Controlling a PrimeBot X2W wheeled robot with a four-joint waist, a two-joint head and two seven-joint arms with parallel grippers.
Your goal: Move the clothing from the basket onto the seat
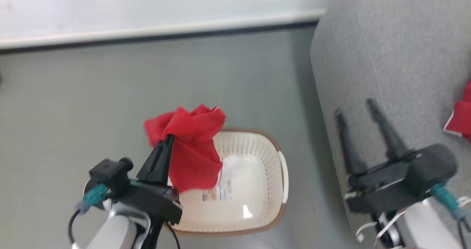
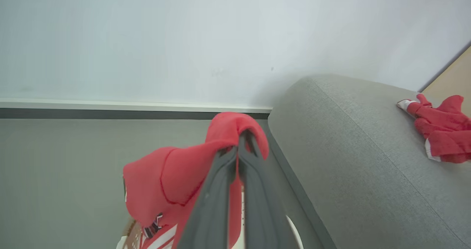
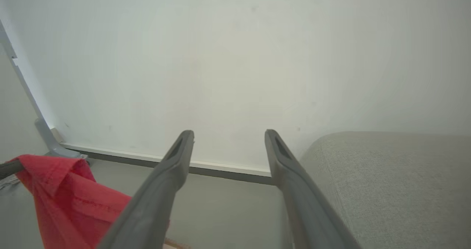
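Observation:
A bright red garment (image 1: 191, 146) hangs bunched from my left gripper (image 1: 169, 138), which is shut on it above the left part of the cream perforated basket (image 1: 257, 153). The left wrist view shows the red fabric (image 2: 173, 182) draped over the closed fingertips, with white stripes at the bottom. Inside the basket lie a white scrap and a printed label. My right gripper (image 1: 355, 107) stands open over the grey sofa (image 1: 397, 57), nothing between its fingers (image 3: 176, 157). A second red garment (image 1: 461, 120) lies on the sofa seat at the right edge, also visible in the left wrist view (image 2: 441, 127).
Grey floor (image 1: 110, 94) spreads behind and left of the basket up to a white wall with a dark skirting strip (image 1: 154, 35). The sofa's rounded edge (image 1: 320, 94) runs close beside the basket's right handle (image 1: 285, 175).

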